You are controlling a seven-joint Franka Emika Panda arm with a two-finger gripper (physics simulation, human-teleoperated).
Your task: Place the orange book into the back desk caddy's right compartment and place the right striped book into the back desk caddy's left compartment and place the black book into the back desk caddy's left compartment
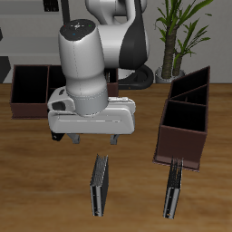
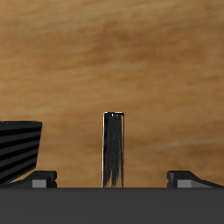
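Note:
The black book [image 1: 100,186] stands on its edge on the table near the front edge; in the wrist view [image 2: 114,149] it shows as a thin strip. My gripper [image 1: 94,141] hangs above it, a little farther back, open and empty. In the wrist view the gripper [image 2: 114,180] has its fingertips [image 2: 44,179] wide apart, one on each side of the book. The back desk caddy [image 1: 30,91] is a dark-brown box at the table's back, partly hidden by my arm. The orange book is out of view.
The right striped book [image 1: 172,190] stands near the front edge and shows in the wrist view [image 2: 19,149] too. A brown caddy with a slanted divider [image 1: 186,122] stands just behind it. A potted plant [image 1: 181,32] is at the back.

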